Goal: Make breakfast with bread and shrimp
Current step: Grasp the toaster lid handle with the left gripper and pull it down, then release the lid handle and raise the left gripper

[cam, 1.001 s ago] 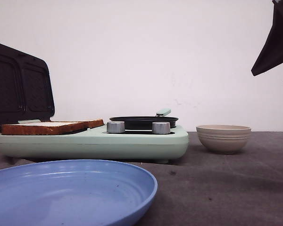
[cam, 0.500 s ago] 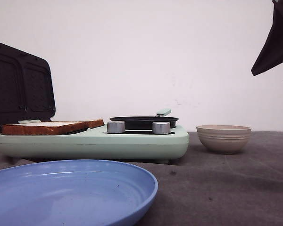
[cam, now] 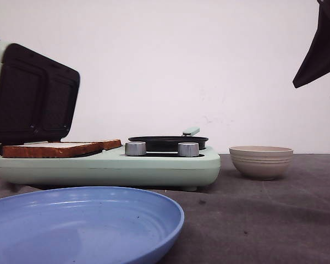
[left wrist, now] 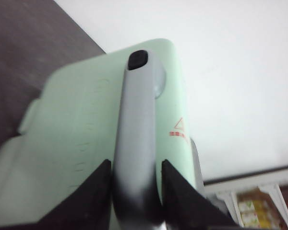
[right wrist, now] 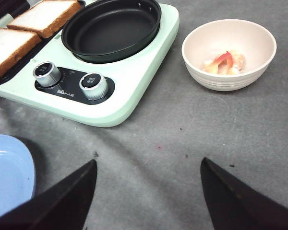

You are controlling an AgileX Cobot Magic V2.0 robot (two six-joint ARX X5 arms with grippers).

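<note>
Two slices of bread (cam: pixel 60 147) lie side by side on the dark grill plate of the mint-green breakfast maker (cam: pixel 154 165); the right wrist view shows them as one slice of bread (right wrist: pixel 43 14) and the other slice (right wrist: pixel 7 45). Small pinkish-orange shrimp (right wrist: pixel 224 61) sit in the beige bowl (right wrist: pixel 230 81). My left gripper (left wrist: pixel 135 163) is shut on the grey handle (left wrist: pixel 137 110) of the maker's lid (left wrist: pixel 81 124), which stands tilted over the bread. My right gripper (right wrist: pixel 148 162) hangs open above the grey table, holding nothing.
A black round pan (right wrist: pixel 110 28) sits on the maker's right half, behind two silver knobs (right wrist: pixel 91 82). A blue plate (cam: pixel 82 225) lies at the near left. The bowl (cam: pixel 260 161) stands right of the maker. A dark part of the right arm (cam: pixel 319 49) hangs at the upper right.
The maker's lid has swung forward from leaning back to tilting over the bread. The right arm, bread and bowl have not moved.
</note>
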